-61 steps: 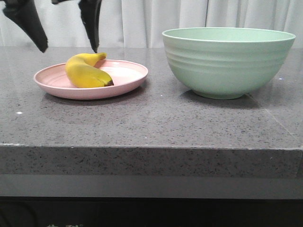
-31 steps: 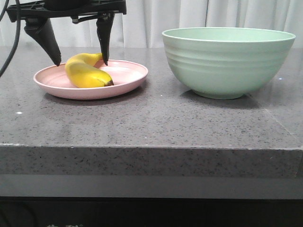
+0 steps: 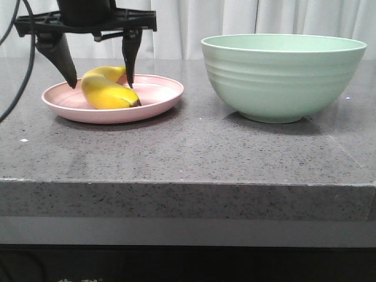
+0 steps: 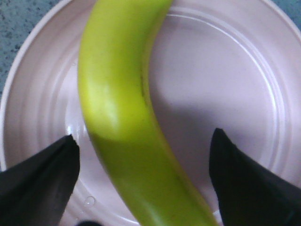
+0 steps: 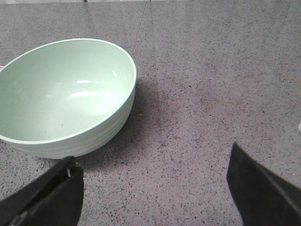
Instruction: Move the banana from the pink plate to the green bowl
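banana (image 3: 107,90): bright yellow, dark tip, greener stem | pink plate (image 3: 154,101): pale pink, faint concentric rings | green bowl (image 3: 282,75): pale mint, horizontal ridges | table (image 3: 188,158): dark grey, speckled | left gripper (image 3: 101,84): black | curtain (image 3: 247,17): white

A banana (image 3: 108,90) is seen lying on a pink plate (image 3: 154,103) at the left of a grey speckled table (image 3: 194,153). The left gripper (image 3: 100,84) is held over the plate with its jaws spread wide, one black fingertip on each side of the banana's rear part, low near the plate. A green bowl (image 3: 283,76) is set well apart, to the right. White curtains (image 3: 235,17) are hung behind.
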Controlling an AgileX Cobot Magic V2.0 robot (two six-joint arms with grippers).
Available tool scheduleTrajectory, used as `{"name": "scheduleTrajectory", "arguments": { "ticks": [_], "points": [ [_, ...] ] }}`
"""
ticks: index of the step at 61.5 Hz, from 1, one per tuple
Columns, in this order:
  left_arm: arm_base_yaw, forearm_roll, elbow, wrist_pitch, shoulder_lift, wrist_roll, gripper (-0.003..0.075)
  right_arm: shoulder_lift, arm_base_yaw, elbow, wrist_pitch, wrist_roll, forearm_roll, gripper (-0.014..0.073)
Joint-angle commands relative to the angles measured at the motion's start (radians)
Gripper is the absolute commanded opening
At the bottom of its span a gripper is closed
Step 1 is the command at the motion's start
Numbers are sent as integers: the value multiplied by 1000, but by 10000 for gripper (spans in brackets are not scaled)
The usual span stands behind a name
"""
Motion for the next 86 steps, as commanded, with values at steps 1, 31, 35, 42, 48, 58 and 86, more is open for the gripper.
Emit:
{"name": "scheduleTrajectory", "arguments": {
  "ticks": [1, 31, 35, 42, 48, 58, 86],
  "points": [
    [-8, 4, -30, -26, -32, -10, 547, 8, 0, -27, -70, -10, 7, 633],
    [-8, -62, -30, -28, -14, -10, 375, 8, 0, -27, -70, -10, 10, 633],
    [-8, -62, -30, -29, -14, -10, 309, 8, 0, -27, -70, -10, 10, 633],
    [-8, -64, -34, -29, -14, -10, 216, 8, 0, -27, -70, -10, 10, 633],
    [-8, -64, -57, -9, -16, -10, 179, 8, 0, -27, -70, -10, 12, 633],
    [-8, -66, -141, 62, -20, 57, 176, 8, 0, -27, -72, -10, 12, 633],
    [113, -289, -25, -48, -336, 453, 176, 8, 0, -27, -74, -10, 12, 633]
  ]
}}
